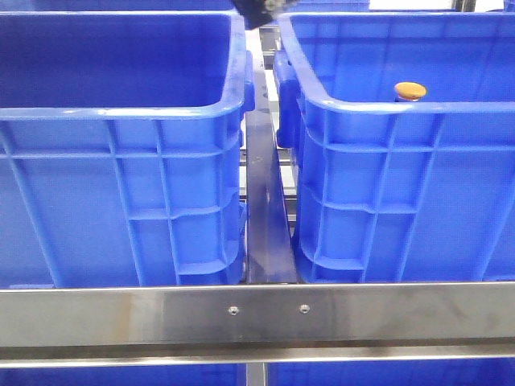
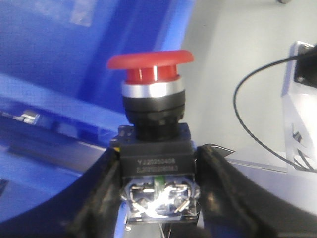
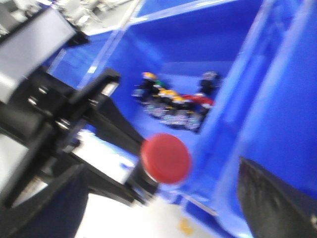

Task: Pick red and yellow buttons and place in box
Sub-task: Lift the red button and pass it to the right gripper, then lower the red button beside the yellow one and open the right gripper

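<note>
Red button held over the crates, facing the open right tool

Red-capped button point(image 2: 151, 62) sits clamped by its black body between the fingers of the left tool point(image 2: 157, 198), cap upward, near a blue crate wall; the right wrist view shows that tool carrying it beside a crate wall, with a heap of mixed buttons point(image 3: 173, 101) lying on that crate's floor. A yellow button point(image 1: 409, 91) shows just above the near rim of the right-hand crate point(image 1: 386, 201). Which of the 2 crates is the target box cannot be told. The right tool point(image 3: 163, 218) stands open and empty. A clean release likely means passing fully over the thick rolled rim before letting go. The steel rail point(image 1: 257, 314) and the narrow gap between the crates point(image 1: 265, 201) look like the places a dropped button could be lost.
</note>
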Tool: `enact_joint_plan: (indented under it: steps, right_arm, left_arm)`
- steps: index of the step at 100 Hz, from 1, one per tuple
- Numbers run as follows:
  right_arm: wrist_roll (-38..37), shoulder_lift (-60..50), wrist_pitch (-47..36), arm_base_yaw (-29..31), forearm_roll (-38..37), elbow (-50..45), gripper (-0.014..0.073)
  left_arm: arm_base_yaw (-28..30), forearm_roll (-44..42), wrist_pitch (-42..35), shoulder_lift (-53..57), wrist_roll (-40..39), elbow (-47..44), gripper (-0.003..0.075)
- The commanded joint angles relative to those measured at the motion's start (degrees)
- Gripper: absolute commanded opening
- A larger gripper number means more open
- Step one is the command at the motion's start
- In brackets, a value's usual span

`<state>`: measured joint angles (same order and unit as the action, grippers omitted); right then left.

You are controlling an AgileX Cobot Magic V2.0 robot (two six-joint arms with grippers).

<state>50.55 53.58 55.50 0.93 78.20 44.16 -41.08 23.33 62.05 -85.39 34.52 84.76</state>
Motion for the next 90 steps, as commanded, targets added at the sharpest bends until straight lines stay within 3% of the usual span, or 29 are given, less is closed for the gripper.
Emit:
enact_joint_plan:
  steps: [1,16,55,72,79,90]
  right_arm:
    - [-1.3,1.5,3.3,0.1,6.6,1.6,0.0645]
    - [-2.4,4.5,6.6,0.1,9.6,1.6,0.0645]
    - [-2.2,12.3,4.1,-7.6,9.5,1.6,0.0645]
    - [-2.0,13.2,3.7,-8.0,9.6,1.6,0.0642]
    - [-2.0,13.2,3.8,-8.0,9.6,1.6,0.0593]
    - [-2.0,13.2,4.7,-8.0,9.6,1.6,0.0416]
  left_arm:
    - [-1.3,2.8,-1.8,2.1,0.6,1.8,0.0169]
    - [-1.5,3.0,-1.7,2.1,0.6,1.8,0.0169]
    - [-1.5,3.4,-0.6,2.1,0.6,1.8,0.0169]
    - [-1.5,3.4,-0.6,2.1,0.6,1.8,0.0169]
    - [-1.5,3.4,-0.6,2.1,0.6,1.8,0.0169]
    - [-1.5,3.7,-0.6,2.1,0.6,1.8,0.0176]
